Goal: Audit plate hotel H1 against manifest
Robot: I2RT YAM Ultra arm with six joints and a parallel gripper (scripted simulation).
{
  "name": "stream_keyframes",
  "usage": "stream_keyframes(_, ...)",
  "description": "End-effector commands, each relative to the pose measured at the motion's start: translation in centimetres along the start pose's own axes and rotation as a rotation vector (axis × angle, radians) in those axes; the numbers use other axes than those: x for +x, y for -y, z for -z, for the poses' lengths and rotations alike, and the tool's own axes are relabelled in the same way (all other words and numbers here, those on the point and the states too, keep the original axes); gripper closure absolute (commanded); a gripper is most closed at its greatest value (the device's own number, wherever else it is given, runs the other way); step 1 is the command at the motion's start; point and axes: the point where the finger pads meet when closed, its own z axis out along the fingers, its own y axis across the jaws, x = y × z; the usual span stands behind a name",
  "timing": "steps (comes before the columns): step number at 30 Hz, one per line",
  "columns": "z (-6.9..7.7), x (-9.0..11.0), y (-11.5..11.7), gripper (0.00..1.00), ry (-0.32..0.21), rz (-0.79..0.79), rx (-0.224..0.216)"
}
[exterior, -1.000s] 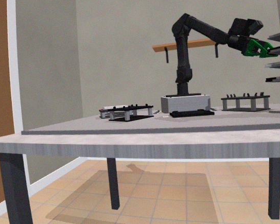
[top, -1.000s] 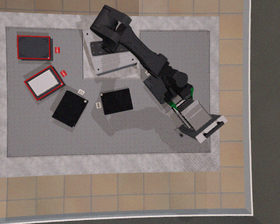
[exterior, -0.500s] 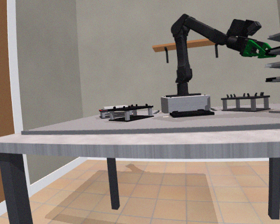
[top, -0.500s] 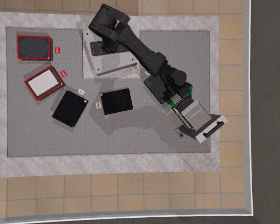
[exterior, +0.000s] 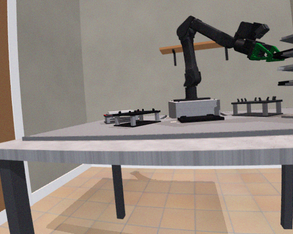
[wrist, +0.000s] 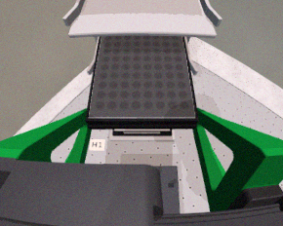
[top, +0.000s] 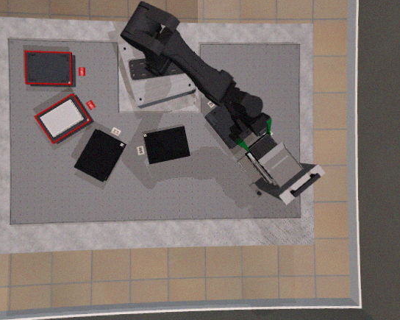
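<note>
My gripper [top: 259, 140] [exterior: 279, 56] [wrist: 141, 114] is shut on a dark 96-well plate [top: 265, 146] [wrist: 141, 78], one green finger on each long side near its front end. The plate's front face is black with no label visible. It sticks partly out of the hotel H1 [top: 288, 162] [exterior: 292, 39], under the top visible shelf [wrist: 141, 24]; its rear end is hidden. Below it in the wrist view a pale front edge [wrist: 142, 131] shows. In the exterior view a whitish edge [exterior: 287, 68] and a black one [exterior: 284, 83] show on lower levels; their labels are unreadable.
One red-outlined quarantine nest [top: 48, 68] is bare; the other [top: 53, 140] holds a white plate [top: 62, 118]. The black nest L1 [top: 100, 155] and another low black nest [top: 167, 145] are bare. A raised dark nest [top: 219, 123] [exterior: 259, 102] stands beside the hotel, under the arm.
</note>
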Motion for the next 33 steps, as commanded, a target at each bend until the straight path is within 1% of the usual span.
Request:
stream_keyframes(1,0.8,-0.7,0.0,0.14,0.020,-0.008,-0.001)
stream_keyframes(33,4.0,1.2,0.0,0.14,0.019,-0.009,-0.001)
